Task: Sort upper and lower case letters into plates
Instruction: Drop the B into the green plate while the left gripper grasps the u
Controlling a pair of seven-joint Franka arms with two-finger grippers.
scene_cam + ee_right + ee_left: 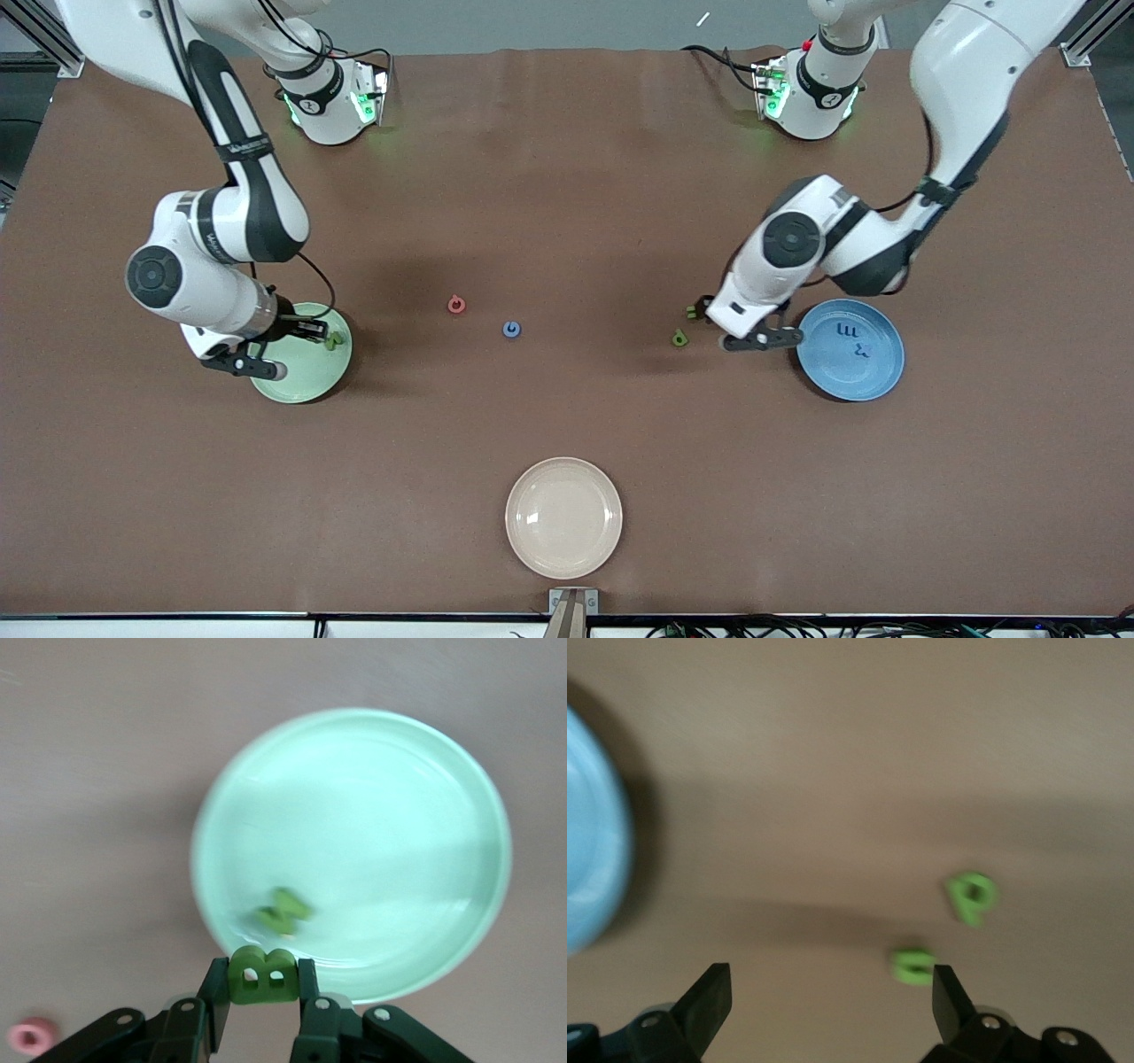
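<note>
My right gripper [263, 985] [317, 331] is shut on a green letter B [263, 974] above the rim of the pale green plate [297, 377] [399, 815]. Another green letter [283, 908] lies in that plate. My left gripper [831, 992] [706, 311] hangs open and holds nothing, over the table beside the bright blue plate [873, 377] [589, 842]. Two green letters [679, 338] [692, 310] lie on the table close to it, also seen as one green letter [912, 964] by a fingertip and the second green letter [972, 895] a little farther off. Blue letters [849, 330] lie in the blue plate.
A red letter [456, 305] [34, 1035] and a blue letter [511, 330] lie near the table's middle. A cream-white plate [563, 517] stands near the table's front edge.
</note>
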